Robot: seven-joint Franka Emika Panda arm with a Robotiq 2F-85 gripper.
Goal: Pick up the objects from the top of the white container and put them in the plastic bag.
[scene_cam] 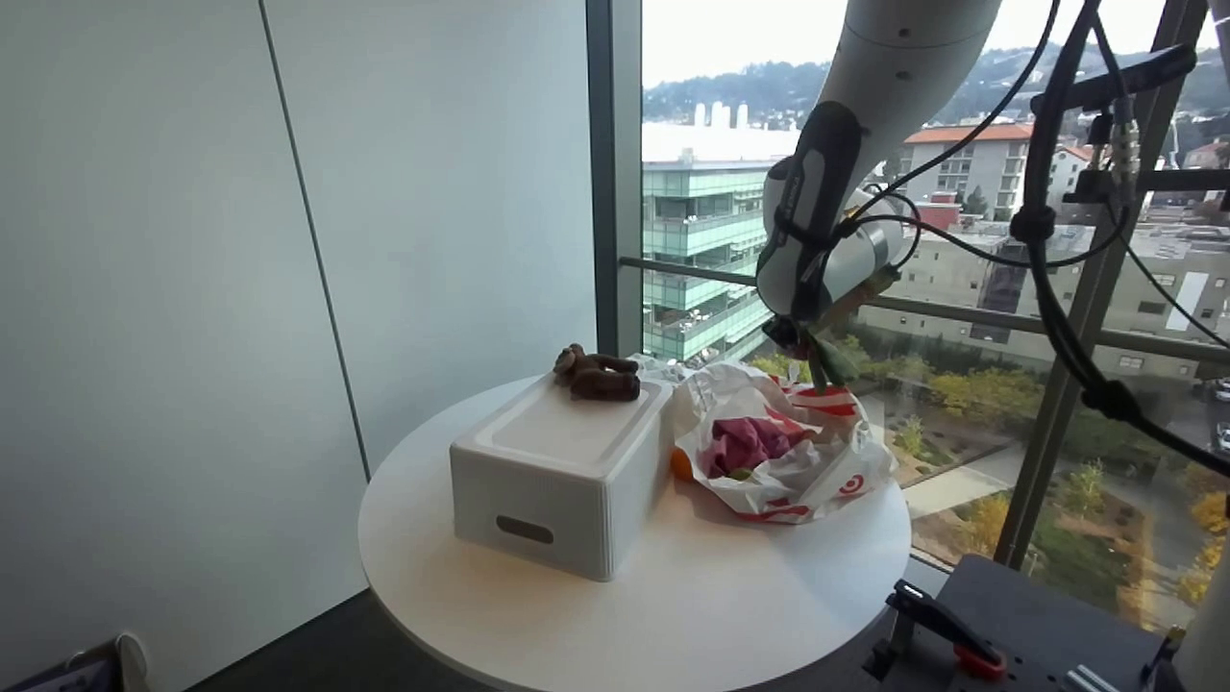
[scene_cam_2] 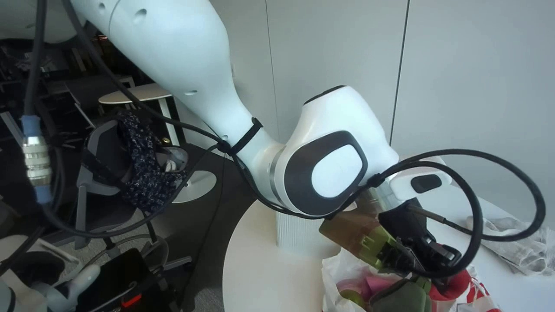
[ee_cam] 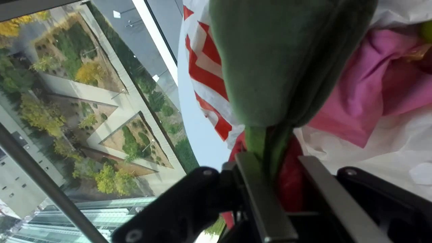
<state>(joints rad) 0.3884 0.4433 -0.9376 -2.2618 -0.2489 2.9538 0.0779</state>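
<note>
The white container (scene_cam: 528, 490) stands on the round table, with a brown plush toy (scene_cam: 601, 377) lying on the far part of its lid. The white and red plastic bag (scene_cam: 817, 495) lies open beside it and holds pink cloth (scene_cam: 745, 444). My gripper (ee_cam: 275, 165) is shut on a green and red plush toy (ee_cam: 276, 60). In an exterior view the toy (scene_cam: 834, 365) hangs above the bag's far side. In an exterior view the toy (scene_cam_2: 403, 297) shows low over the bag (scene_cam_2: 336, 277), and the gripper (scene_cam_2: 427, 260) is partly hidden by cables.
The round white table (scene_cam: 673, 615) has an edge close to the window. Crumpled clear plastic (scene_cam_2: 520, 247) lies on the table behind the container. An orange item (scene_cam: 682, 464) shows at the bag's edge. Cables (scene_cam_2: 472, 208) loop around the wrist.
</note>
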